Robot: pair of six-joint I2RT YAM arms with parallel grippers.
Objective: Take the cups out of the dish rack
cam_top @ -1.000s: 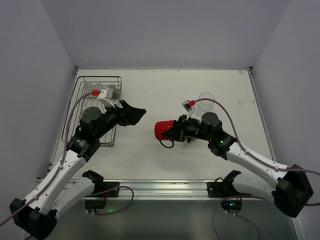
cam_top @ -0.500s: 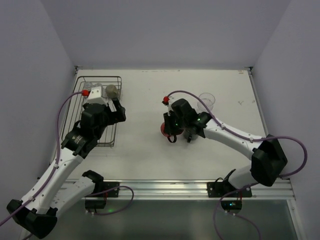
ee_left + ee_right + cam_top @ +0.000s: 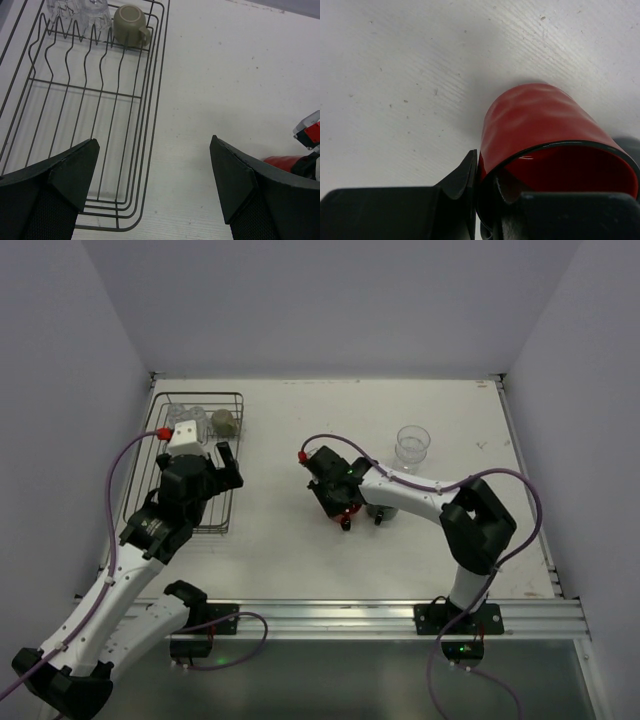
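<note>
Currently, check these conditions:

- The right gripper [image 3: 487, 182] is nearly closed and pinches the rim of the red mug [image 3: 535, 125]. One finger lies against the outer wall and the other sits inside the mouth.
- In the right wrist view, the red mug points base-first toward the table [image 3: 300, 410]. You cannot tell whether the base touches the surface.
- From above, the right arm covers most of the red mug. It sits over the middle of the table, between the dish rack [image 3: 161, 65] and a clear tumbler [image 3: 412, 445] standing upright on the table farther right.
- The left gripper [image 3: 153, 142] is spread fully wide and holds nothing. It hangs above the near right edge of the dish rack, with one finger over the wires and the other over bare table.
- The greyish-tan cup [image 3: 129, 20] stands upside down in the far right corner of the dish rack.
- The clear tumblers [image 3: 77, 12] sit just beside it, to the left along the far end.
</note>
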